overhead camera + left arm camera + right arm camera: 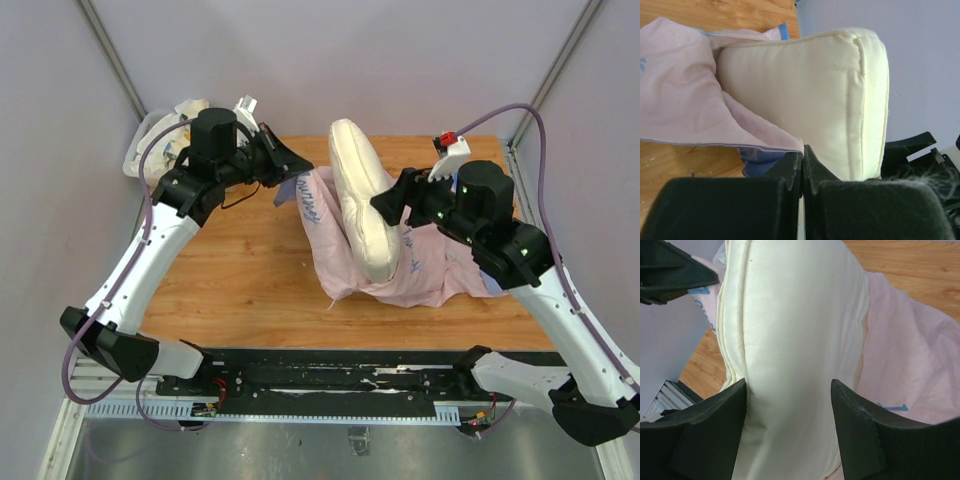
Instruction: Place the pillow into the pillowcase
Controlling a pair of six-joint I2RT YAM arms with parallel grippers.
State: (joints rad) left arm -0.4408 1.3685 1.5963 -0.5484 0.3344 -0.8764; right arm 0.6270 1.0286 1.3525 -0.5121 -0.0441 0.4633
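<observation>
Looking down from top view: pillow stands on edge mid-table, lower end sunk in pillowcase, pink side out. Left gripper at case's far-left corner; right gripper close against pillow's right face. Left wrist: I see jaws shut, tips pinching pillowcase hem; pillow upright just behind cloth. Right wrist: jaws wide, both fingers in front of pillow's right face; can't tell if either presses. Pillowcase lies to right.
</observation>
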